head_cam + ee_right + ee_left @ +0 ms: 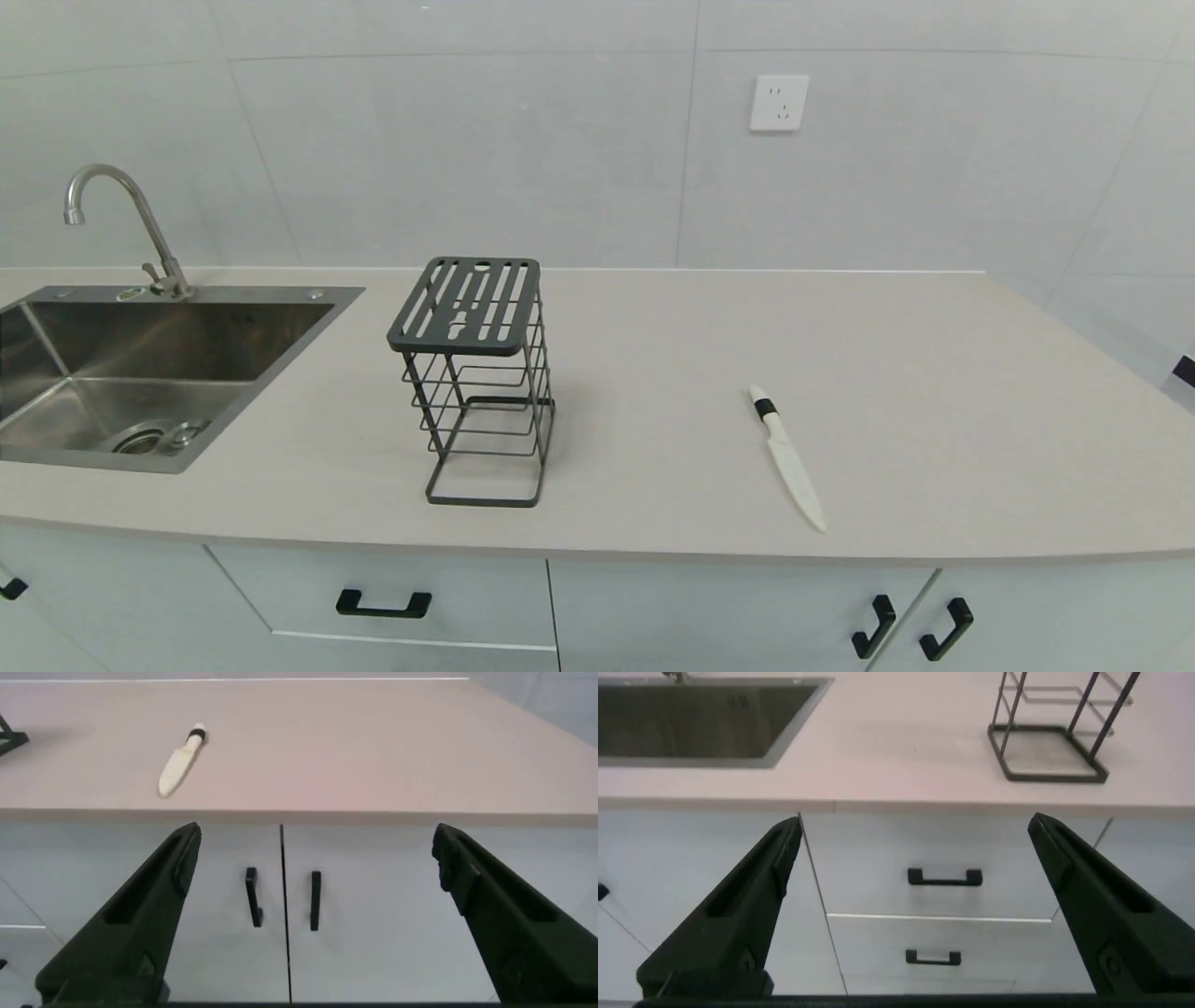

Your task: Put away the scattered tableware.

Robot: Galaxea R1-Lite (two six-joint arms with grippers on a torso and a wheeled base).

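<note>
- Pale countertop [653, 373] runs along a tiled wall bearing a socket [779, 103]; a steel sink [187, 293] with a faucet [121, 215] is set in at the robot's left.
- Left gripper [915, 826]: released, fingers spread wide, grasping nothing; it hangs before the cabinet front, higher than the counter edge; two black drawer handles [945, 877] lie ahead of and below it.
- Black wire rack [476, 373]: upright on the counter; ahead of the left gripper, with the sink further to the robot's left.
- Right gripper [316, 831]: released, fingers wide apart, holding nothing; it hangs before the cabinet doors, higher than the counter edge; a pair of upright door handles [253, 897] lies ahead and below.
- White knife [786, 457]: flat on the counter, black band near the handle end; ahead of and lower than the right gripper, untouched; well apart from the rack; blade tip toward the front edge.
</note>
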